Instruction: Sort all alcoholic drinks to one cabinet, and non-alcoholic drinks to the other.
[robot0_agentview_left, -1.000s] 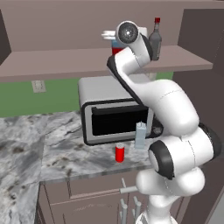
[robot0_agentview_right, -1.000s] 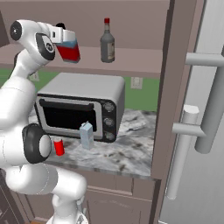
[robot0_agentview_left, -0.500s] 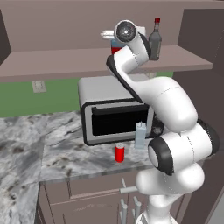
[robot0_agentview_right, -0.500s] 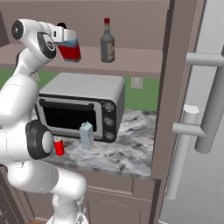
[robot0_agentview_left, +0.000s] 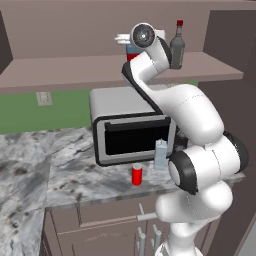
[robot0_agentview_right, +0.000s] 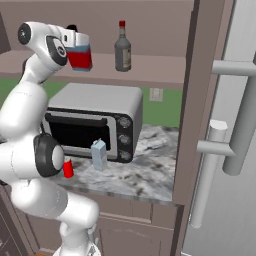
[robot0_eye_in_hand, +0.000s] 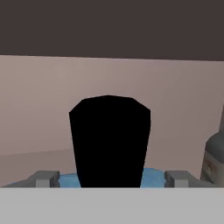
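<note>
Up on the brown cabinet shelf (robot0_agentview_left: 75, 67), in the left base view, reaching high with the arm and parking the gripper (robot0_agentview_left: 124, 39) over the squat red-filled bottle (robot0_agentview_left: 131, 55), just beside the grey glass bottle (robot0_agentview_left: 176, 50) with its red cap. Finding the arm moved a little and the bottle swung from tilted to upright since a second ago. Leaving the small red can (robot0_agentview_left: 136, 175) and the pale-blue container (robot0_agentview_left: 160, 155) down on the marble counter (robot0_agentview_left: 60, 170), in front of the toaster oven (robot0_agentview_left: 130, 135)

Turning to the right base view: seeing the red-filled bottle (robot0_agentview_right: 80, 57) standing upright with its base apparently on the shelf board, the gripper (robot0_agentview_right: 75, 36) at its blue top, the grey glass bottle (robot0_agentview_right: 122, 52) near on the same board, the red can (robot0_agentview_right: 68, 169) and pale-blue container (robot0_agentview_right: 99, 155) waiting below

Looking along the hand: showing both fingertips (robot0_eye_in_hand: 43, 178) spread wide apart, flanking the dark cap and gripping the blue top from both sides, the grey glass bottle (robot0_eye_in_hand: 214, 157) at the edge. Judging the gripper (robot0_eye_in_hand: 111, 178) as still holding the red-filled bottle, meaning both alcoholic drinks soon sharing one cabinet, and leaving the two soft drinks for the other
</note>
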